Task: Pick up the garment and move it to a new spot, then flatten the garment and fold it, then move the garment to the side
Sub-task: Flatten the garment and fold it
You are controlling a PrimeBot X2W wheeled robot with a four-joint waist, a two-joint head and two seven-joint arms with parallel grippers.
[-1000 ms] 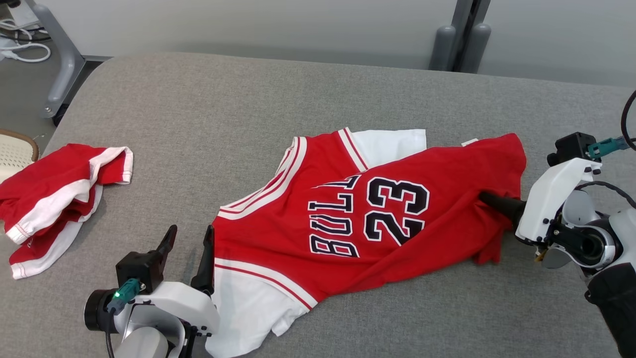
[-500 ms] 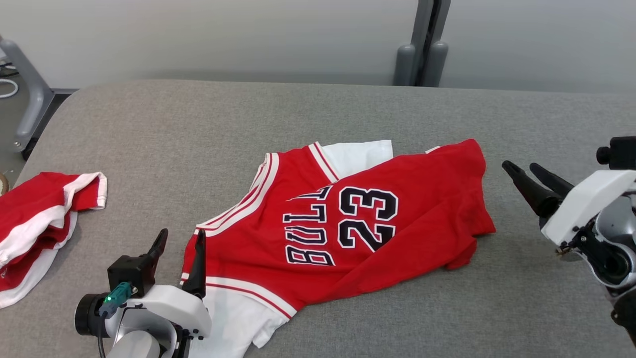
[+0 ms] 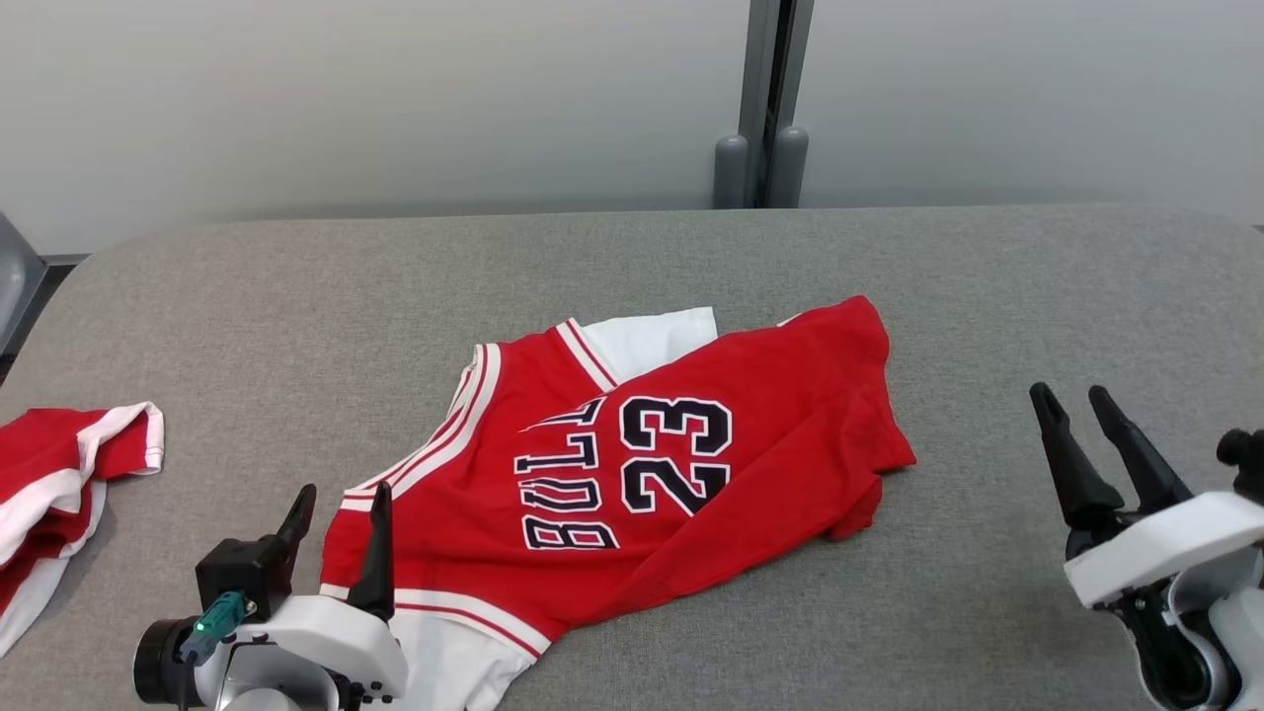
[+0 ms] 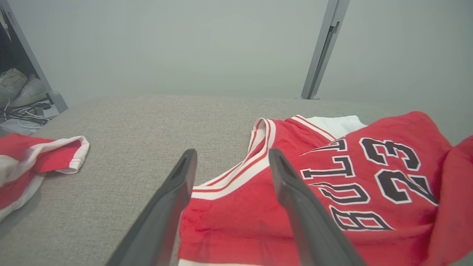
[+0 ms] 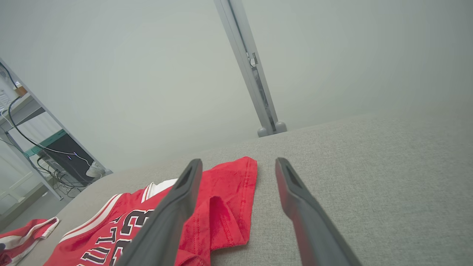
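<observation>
The garment [image 3: 632, 464] is a red jersey with white trim and "23" in black, lying crumpled in the middle of the grey table [image 3: 987, 296]. My left gripper [image 3: 344, 491] stands open at the jersey's near-left corner, with nothing between its fingers. In the left wrist view the garment [image 4: 332, 177] spreads to the right, and the left gripper [image 4: 232, 151] straddles its white-trimmed edge. My right gripper [image 3: 1066, 392] is open, well clear of the jersey's right edge. From the right wrist, the garment [image 5: 221, 207] lies left of the open right gripper [image 5: 238, 160].
A second red and white cloth [image 3: 59, 484] lies bunched at the table's left edge, and it is also in the left wrist view [image 4: 33, 159]. A grey post [image 3: 760, 168] stands behind the table against the pale wall. Bare grey table surface lies to the right of the jersey.
My right gripper has opened, let go of the jersey's right edge and drawn back to the right. The camera has shifted. The left gripper stays open at the same corner.
</observation>
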